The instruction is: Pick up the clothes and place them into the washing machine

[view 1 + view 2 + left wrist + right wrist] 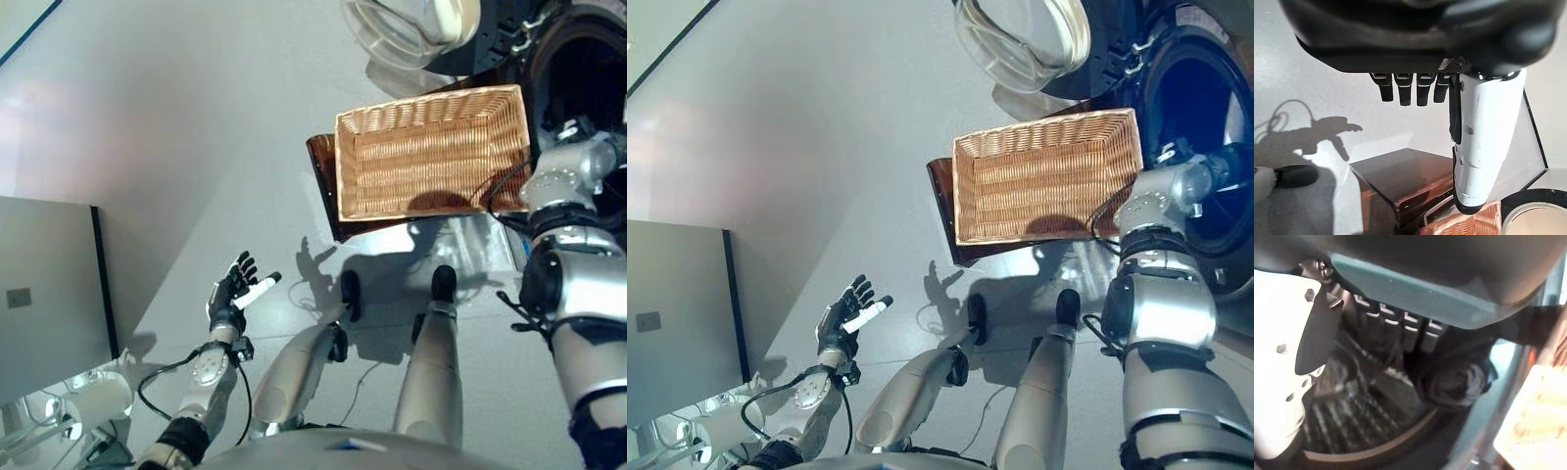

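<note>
At the far right of the scene, the right arm reaches into the dark round opening of the washing machine (1200, 147), and neither eye view shows its hand past the rim. Only the right wrist view looks inside: there the right hand (1396, 328) hangs over the ribbed metal drum (1352, 426), its fingers extended and relaxed with nothing between them and the white-covered thumb. Beyond the fingers, a dark grey bundle of clothes (1457, 382) lies rolled up against the drum's wall, clear of the hand; its folds are dim and its exact shape is hard to read. The eye views add what the wrist views lack: the wicker basket (431, 152) sits on a dark brown stand (321, 166) just left of the machine's opening, with its woven bottom bare, and the machine's clear glass door (1019, 39) is swung open at the far side. The left hand (233, 289) is held up over the grey floor (196, 117) at the near left, fingers spread and straight, holding nothing; its own wrist view shows the same straight fingers above the brown stand and a corner of the basket.
</note>
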Robot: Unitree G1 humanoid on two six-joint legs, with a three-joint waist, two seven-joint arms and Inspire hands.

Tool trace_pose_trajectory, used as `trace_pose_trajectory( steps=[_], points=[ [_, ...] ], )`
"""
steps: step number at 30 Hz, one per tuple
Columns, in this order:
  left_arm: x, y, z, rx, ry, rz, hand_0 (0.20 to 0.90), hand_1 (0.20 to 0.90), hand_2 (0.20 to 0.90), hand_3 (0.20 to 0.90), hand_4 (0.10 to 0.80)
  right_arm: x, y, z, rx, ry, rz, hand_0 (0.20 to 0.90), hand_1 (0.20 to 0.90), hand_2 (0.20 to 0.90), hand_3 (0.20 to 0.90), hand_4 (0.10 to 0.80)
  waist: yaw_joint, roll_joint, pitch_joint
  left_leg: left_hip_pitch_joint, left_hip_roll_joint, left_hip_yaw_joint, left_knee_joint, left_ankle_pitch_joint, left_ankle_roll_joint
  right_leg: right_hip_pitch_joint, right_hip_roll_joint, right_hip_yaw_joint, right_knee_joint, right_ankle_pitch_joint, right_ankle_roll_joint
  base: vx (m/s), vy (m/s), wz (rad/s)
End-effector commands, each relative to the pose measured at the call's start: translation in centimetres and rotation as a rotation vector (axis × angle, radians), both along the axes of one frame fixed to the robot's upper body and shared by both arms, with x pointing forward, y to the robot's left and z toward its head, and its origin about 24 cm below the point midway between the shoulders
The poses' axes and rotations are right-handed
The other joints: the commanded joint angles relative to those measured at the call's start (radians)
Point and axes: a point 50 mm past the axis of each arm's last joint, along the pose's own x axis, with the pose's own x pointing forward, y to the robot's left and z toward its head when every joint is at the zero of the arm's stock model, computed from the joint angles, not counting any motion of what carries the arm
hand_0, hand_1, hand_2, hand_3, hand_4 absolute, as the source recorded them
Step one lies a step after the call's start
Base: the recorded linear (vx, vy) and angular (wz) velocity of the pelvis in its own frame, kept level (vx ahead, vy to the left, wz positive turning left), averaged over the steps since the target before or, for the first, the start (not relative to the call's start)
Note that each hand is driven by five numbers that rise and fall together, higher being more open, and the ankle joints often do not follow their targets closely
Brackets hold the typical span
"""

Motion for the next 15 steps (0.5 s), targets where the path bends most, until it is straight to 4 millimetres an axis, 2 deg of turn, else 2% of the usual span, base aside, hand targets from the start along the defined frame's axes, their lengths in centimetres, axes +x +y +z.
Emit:
trace_pose_trajectory(
  steps=[1, 2, 3, 7, 9, 10, 11, 12, 13, 14, 15],
  points=[
    [-0.4, 2.3, 0.1, 0.039, -0.025, 0.092, 0.9, 0.9, 0.9, 0.9, 0.8, 0.7, 1.7, 0.1, -0.221, 0.033, 0.1, 0.9, 0.9, 0.9, 0.9, 0.8, 0.01, 0.007, -0.1, -0.047, 0.062, -0.021, 0.124, -0.086, -0.091, 0.129, 0.043, -0.05, -0.065, -0.052, -0.047, -0.003, -0.013, -0.06],
    [-0.5, 2.2, -0.4, 0.033, 0.003, 0.104, 0.9, 0.9, 0.9, 0.9, 0.8, 0.9, 3.4, -3.5, -0.182, 0.102, 0.169, 0.9, 0.9, 0.9, 0.9, 0.8, 0.006, -0.005, -0.1, -0.03, 0.067, -0.019, 0.111, -0.082, -0.093, 0.156, 0.045, -0.055, -0.09, -0.041, -0.045, -0.002, -0.017, -0.07],
    [-0.5, 2.2, -0.4, 0.035, 0.004, 0.104, 0.9, 0.9, 0.9, 0.9, 0.8, 0.9, 3.4, -3.6, -0.18, 0.103, 0.17, 0.9, 0.9, 0.9, 0.9, 0.8, 0.005, -0.006, -0.1, -0.027, 0.067, -0.02, 0.11, -0.081, -0.093, 0.16, 0.045, -0.056, -0.093, -0.04, -0.045, 0.003, -0.029, -0.05],
    [-0.8, 2.5, -1.6, 0.062, 0.073, 0.115, 0.9, 0.9, 0.9, 0.9, 0.8, -0.1, 6.0, -10.1, -0.128, 0.24, 0.273, 0.9, 0.9, 0.9, 0.9, 0.8, -0.002, -0.051, -0.106, 0.017, 0.074, -0.029, 0.074, -0.067, -0.1, 0.229, 0.047, -0.082, -0.159, -0.017, -0.039, 0.01, -0.055, 0.0],
    [-1.4, 2.8, -2.3, 0.077, 0.119, 0.13, 0.9, 0.9, 0.9, 0.9, 0.8, -1.3, 7.2, -13.6, -0.112, 0.323, 0.334, 0.9, 0.9, 0.9, 0.9, 0.8, -0.009, -0.076, -0.107, 0.042, 0.077, -0.035, 0.054, -0.056, -0.106, 0.267, 0.045, -0.1, -0.192, -0.003, -0.036, 0.013, -0.074, 0.02],
    [-1.7, 3.1, -3.0, 0.12, 0.163, 0.116, 0.9, 0.9, 0.9, 0.9, 0.8, -2.3, 7.8, -16.0, -0.117, 0.406, 0.383, 0.9, 0.9, 0.9, 0.9, 0.8, -0.009, -0.102, -0.112, 0.059, 0.08, -0.041, 0.042, -0.049, -0.109, 0.299, 0.044, -0.111, -0.219, 0.006, -0.035, 0.015, -0.068, 0.18],
    [-1.7, 3.1, -3.0, 0.121, 0.163, 0.117, 0.9, 0.9, 0.9, 0.9, 0.8, -2.3, 7.8, -16.0, -0.117, 0.406, 0.384, 0.9, 0.9, 0.9, 0.9, 0.8, -0.01, -0.102, -0.111, 0.061, 0.079, -0.041, 0.04, -0.048, -0.109, 0.302, 0.044, -0.112, -0.221, 0.007, -0.035, 0.01, -0.063, 0.28],
    [-2.3, 3.3, -3.6, 0.137, 0.2, 0.117, 0.9, 0.9, 0.9, 0.9, 0.8, -2.9, 8.3, -17.1, -0.114, 0.433, 0.409, 0.9, 0.9, 0.9, 0.9, 0.8, -0.012, -0.117, -0.115, 0.069, 0.082, -0.043, 0.03, -0.039, -0.11, 0.316, 0.043, -0.121, -0.235, 0.015, -0.035, 0.027, -0.06, 0.21],
    [-2.9, 3.9, -4.2, 0.162, 0.248, 0.126, 0.9, 0.9, 0.9, 0.9, 0.8, -4.3, 8.8, -19.4, -0.111, 0.503, 0.454, 0.9, 0.9, 0.9, 0.9, 0.8, -0.011, -0.143, -0.122, 0.084, 0.084, -0.052, 0.02, -0.033, -0.112, 0.341, 0.043, -0.132, -0.254, 0.022, -0.033, 0.029, -0.06, 0.15],
    [-3.0, 3.9, -4.2, 0.164, 0.249, 0.126, 0.9, 0.9, 0.9, 0.9, 0.8, -4.4, 8.8, -19.5, -0.11, 0.504, 0.454, 0.9, 0.9, 0.9, 0.9, 0.8, -0.012, -0.143, -0.123, 0.087, 0.083, -0.053, 0.017, -0.032, -0.112, 0.345, 0.042, -0.134, -0.257, 0.023, -0.033, 0.043, -0.053, 0.07],
    [-3.4, 4.1, -4.7, 0.172, 0.282, 0.129, 0.9, 0.9, 0.9, 0.9, 0.8, -4.9, 9.2, -20.4, -0.105, 0.529, 0.476, 0.9, 0.9, 0.9, 0.9, 0.8, -0.014, -0.156, -0.128, 0.094, 0.087, -0.055, 0.012, -0.03, -0.113, 0.356, 0.041, -0.139, -0.265, 0.024, -0.032, 0.047, -0.047, 0.17]
  ],
)
